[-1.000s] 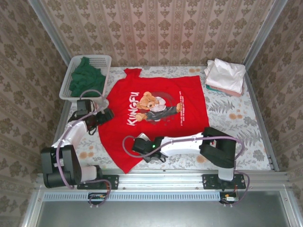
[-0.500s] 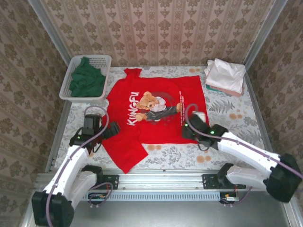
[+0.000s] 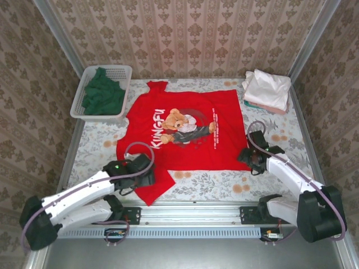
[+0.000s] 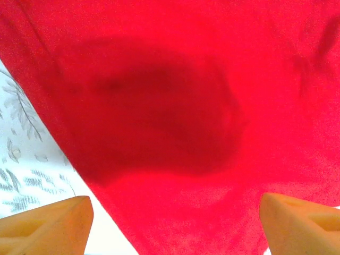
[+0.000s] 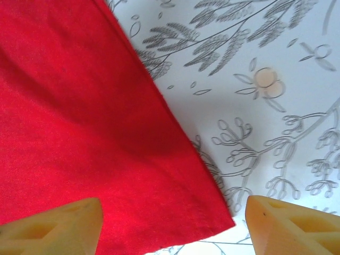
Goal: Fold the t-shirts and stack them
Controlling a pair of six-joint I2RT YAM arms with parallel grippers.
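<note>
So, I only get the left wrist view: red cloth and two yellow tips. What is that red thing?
Observer: A red t-shirt, spread out print up, with white KUNGFU lettering and a bear on it.
Operator: Where is the other arm?
Observer: The right tool is at the shirt's near right corner, with its jaws open.
Operator: Any other clothes around?
Observer: A dark green shirt lies bunched in a white basket at the far left.
</note>
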